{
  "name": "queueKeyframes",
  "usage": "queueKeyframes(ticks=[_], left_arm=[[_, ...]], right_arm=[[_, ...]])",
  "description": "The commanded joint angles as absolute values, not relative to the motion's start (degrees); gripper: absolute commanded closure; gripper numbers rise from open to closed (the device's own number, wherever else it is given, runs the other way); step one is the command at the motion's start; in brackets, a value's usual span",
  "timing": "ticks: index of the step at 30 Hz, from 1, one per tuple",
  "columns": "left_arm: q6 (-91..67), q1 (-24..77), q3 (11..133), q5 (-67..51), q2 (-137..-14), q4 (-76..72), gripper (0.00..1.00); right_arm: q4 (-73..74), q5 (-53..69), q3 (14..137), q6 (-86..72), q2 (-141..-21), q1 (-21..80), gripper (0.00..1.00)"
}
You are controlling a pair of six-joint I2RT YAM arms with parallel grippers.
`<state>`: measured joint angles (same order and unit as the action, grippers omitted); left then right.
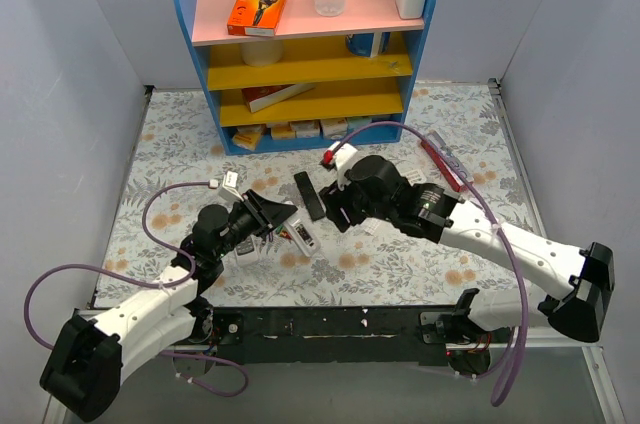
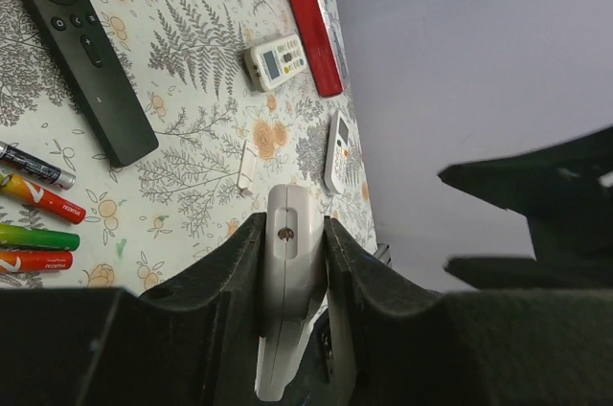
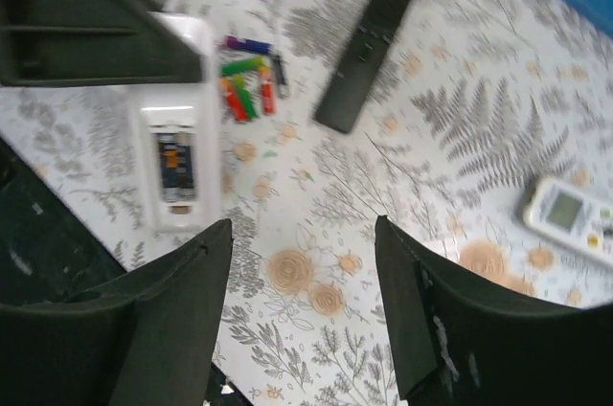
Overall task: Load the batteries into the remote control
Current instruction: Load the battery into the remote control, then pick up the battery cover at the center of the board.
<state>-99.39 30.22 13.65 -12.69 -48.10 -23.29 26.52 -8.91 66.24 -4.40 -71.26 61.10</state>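
Observation:
The slim black remote control (image 1: 310, 194) lies flat on the floral mat, seen in the left wrist view (image 2: 81, 52) and the right wrist view (image 3: 367, 52). The batteries (image 3: 247, 80), red, green and dark cells, lie loose in a cluster beside it, also at the left edge of the left wrist view (image 2: 38, 224). My left gripper (image 1: 270, 216) is shut on a grey-white remote (image 2: 290, 272), whose open battery bay shows in the right wrist view (image 3: 177, 167). My right gripper (image 3: 302, 262) is open and empty above the mat, right of the black remote (image 1: 340, 206).
A white remote with a display (image 2: 278, 61) and a red bar (image 2: 311, 28) lie further out, with another small white remote (image 2: 337, 152) and a thin white strip (image 2: 246, 169) nearer. A blue shelf unit (image 1: 310, 54) stands at the back.

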Motion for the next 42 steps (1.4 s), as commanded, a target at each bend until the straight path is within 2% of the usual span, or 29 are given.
queueKeyframes(ticks=[1, 4, 10, 19, 33, 42], left_arm=[[-97.6, 30.5, 13.5, -10.5, -45.6, -21.2, 1.00], [-97.7, 30.5, 13.5, -10.6, -44.7, -20.3, 1.00], [-97.6, 30.5, 13.4, -11.5, -43.2, -18.6, 1.00], [-97.8, 30.5, 12.6, -13.3, -42.4, -18.2, 1.00], [-98.0, 30.5, 12.1, -15.0, -42.6, -18.6, 1.00], [-98.5, 30.5, 12.0, -16.3, -44.4, -20.5, 1.00]], right_arm=[[30.8, -16.0, 62.1, -18.7, -69.9, 54.5, 0.30], [31.0, -15.9, 59.3, -23.0, -70.1, 51.4, 0.30], [28.7, -14.7, 55.6, -21.8, -75.0, 48.8, 0.33], [28.3, -14.2, 56.5, -14.2, -86.6, 47.5, 0.45], [28.0, -9.3, 56.1, -9.1, -93.8, 46.3, 0.62], [27.7, -8.3, 57.7, -5.8, -96.4, 46.2, 0.65]])
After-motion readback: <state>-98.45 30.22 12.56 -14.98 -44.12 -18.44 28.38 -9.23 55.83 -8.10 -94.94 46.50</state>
